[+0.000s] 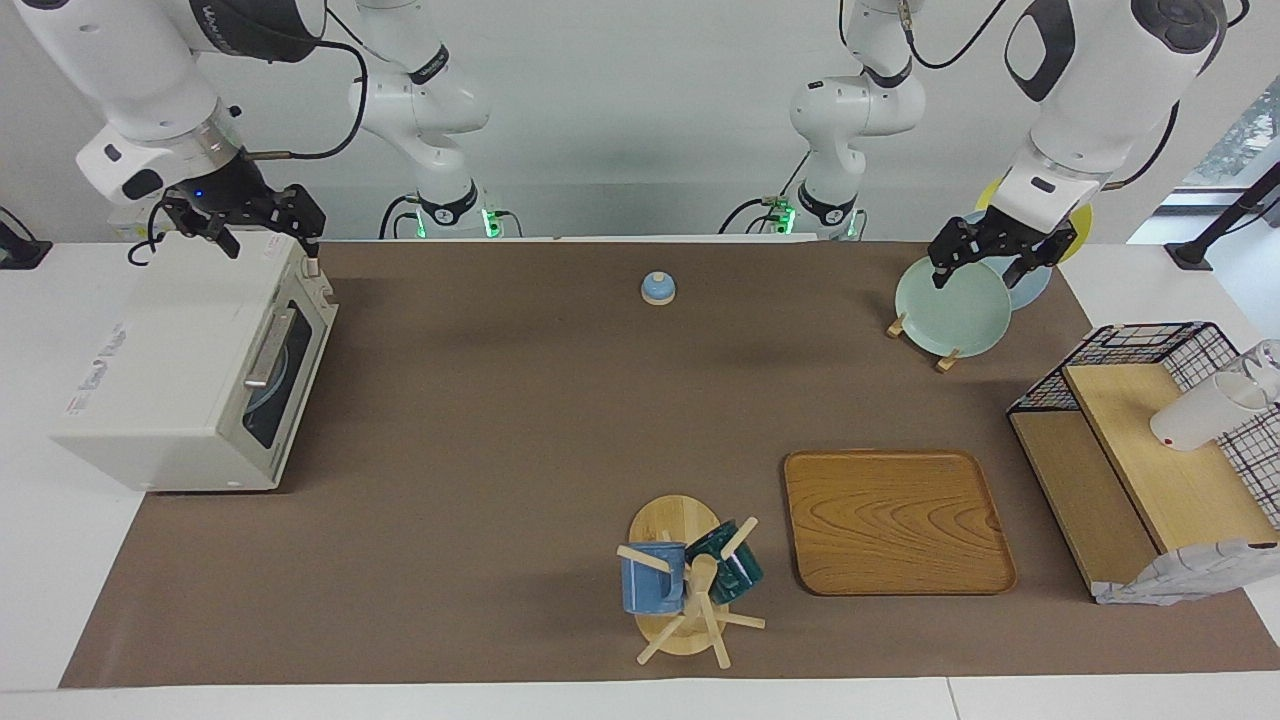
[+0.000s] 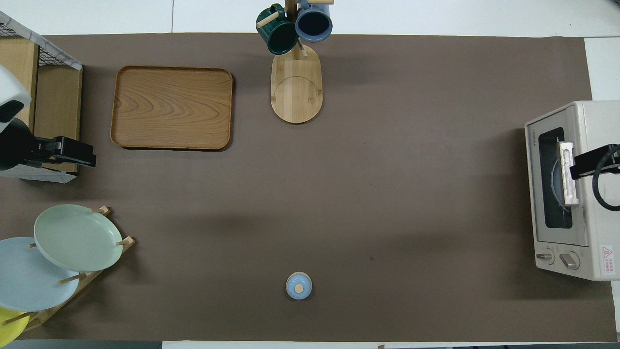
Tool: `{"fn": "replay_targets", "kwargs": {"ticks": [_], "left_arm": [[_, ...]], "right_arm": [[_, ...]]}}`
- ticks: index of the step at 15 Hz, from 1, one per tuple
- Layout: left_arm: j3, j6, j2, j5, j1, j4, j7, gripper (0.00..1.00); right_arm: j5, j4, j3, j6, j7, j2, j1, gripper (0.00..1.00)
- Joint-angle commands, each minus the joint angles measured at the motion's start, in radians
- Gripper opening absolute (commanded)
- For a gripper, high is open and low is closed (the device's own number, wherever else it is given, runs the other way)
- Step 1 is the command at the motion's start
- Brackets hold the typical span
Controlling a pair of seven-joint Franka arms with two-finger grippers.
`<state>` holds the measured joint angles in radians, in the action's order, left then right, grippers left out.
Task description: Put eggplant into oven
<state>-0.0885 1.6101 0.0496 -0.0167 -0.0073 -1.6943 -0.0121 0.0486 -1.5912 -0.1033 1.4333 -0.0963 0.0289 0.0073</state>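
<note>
The off-white oven (image 1: pixel 170 370) stands at the right arm's end of the table with its glass door (image 1: pixel 280 365) closed. The oven (image 2: pixel 566 189) shows a pale blue plate behind the door window. The eggplant is hidden from both views. My right gripper (image 1: pixel 268 240) hangs open just over the oven's top edge nearest the robots, holding nothing; in the overhead view only part of the right gripper (image 2: pixel 588 165) shows, over the door handle. My left gripper (image 1: pixel 985 272) waits open over the green plate (image 1: pixel 950 305); from overhead the left gripper (image 2: pixel 72 152) is empty.
A small blue bell (image 1: pixel 658 288) sits near the robots at mid-table. A plate rack (image 2: pixel 77 278) holds green, blue and yellow plates. A wooden tray (image 1: pixel 895 520), a mug tree (image 1: pixel 690 580) with two mugs and a wire shelf (image 1: pixel 1140 460) lie farther out.
</note>
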Motion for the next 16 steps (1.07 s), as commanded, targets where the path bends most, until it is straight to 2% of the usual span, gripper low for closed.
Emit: {"fn": "replay_targets", "kwargs": {"ticks": [1, 16], "left_arm": [[-0.008, -0.007, 0.01, 0.021, 0.01, -0.001, 0.009, 1.0], [-0.008, -0.009, 0.01, 0.021, 0.01, -0.001, 0.009, 1.0]], "right_arm": [[-0.027, 0.016, -0.009, -0.007, 0.015, -0.007, -0.006, 1.0], [-0.033, 0.051, -0.006, -0.007, 0.02, -0.015, -0.001, 1.0]]}}
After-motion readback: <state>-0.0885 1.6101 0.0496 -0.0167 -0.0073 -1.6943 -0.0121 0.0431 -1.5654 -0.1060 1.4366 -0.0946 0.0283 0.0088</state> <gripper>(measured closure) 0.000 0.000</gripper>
